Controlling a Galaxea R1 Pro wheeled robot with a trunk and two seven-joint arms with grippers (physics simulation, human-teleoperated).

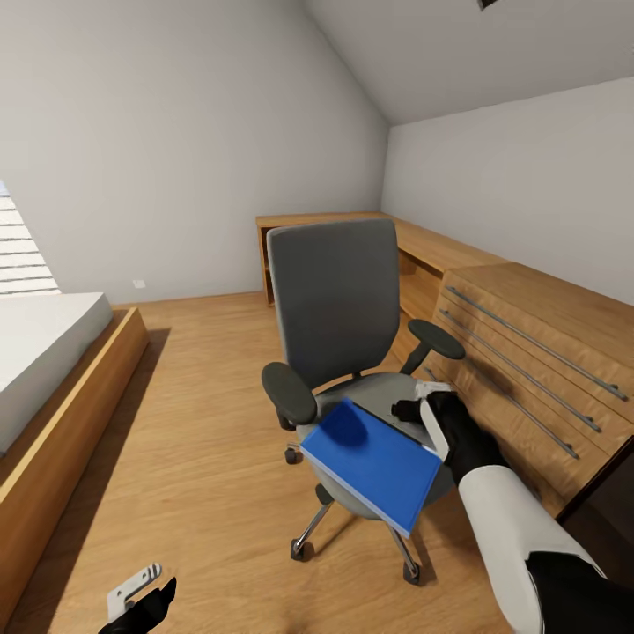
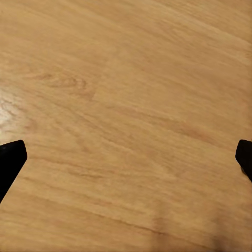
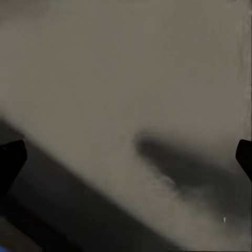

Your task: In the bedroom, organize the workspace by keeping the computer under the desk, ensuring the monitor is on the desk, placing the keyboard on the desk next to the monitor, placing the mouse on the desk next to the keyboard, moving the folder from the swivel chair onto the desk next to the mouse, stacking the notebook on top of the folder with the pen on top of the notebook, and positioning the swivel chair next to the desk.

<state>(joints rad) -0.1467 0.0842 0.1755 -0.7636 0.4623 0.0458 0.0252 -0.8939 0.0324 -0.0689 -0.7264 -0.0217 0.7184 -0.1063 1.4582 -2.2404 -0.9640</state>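
One folder [image 1: 374, 462] lies on the chair [image 1: 339, 304] seat, its long axis running diagonally from the left armrest toward my right arm, near corner jutting past the seat's front edge. My right gripper [image 1: 421, 411] hovers at the folder's far right edge; in its wrist view the fingers [image 3: 10, 160] stand wide apart over grey seat fabric, grasping nothing. My left gripper [image 1: 141, 599] hangs low over the floor [image 2: 126, 105], fingers spread, empty. A wooden drawer unit [image 1: 537, 352] crowds the chair's right; a bed [image 1: 44, 370] sits left.
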